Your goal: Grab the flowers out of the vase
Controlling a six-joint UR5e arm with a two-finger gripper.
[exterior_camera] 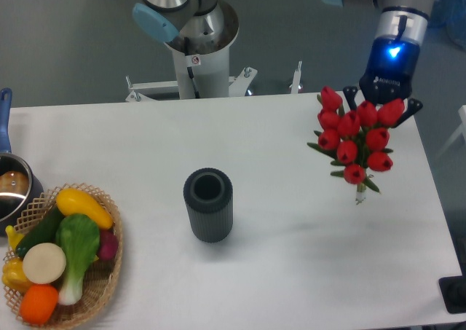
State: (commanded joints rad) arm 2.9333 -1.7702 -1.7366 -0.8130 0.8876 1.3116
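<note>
Flowers [357, 136] hang from my claw [382, 104], which is clamped on the top of the bunch, above the right side of the white table [291, 250]. Their stem ends point down, clear of the tabletop. Well apart to the left, the dark ribbed vase [208, 205] stands upright with its mouth bare.

Robotics lab, tabletop test bench. Plain white rectangular table [145, 137] on grey floor; silver-and-pale-blue robot arm base [191, 24] bolted on a white pedestal at the far edge. Staged props: woven wicker basket [102, 286] of plastic toy vegetables [62, 253], near left corner.
</note>
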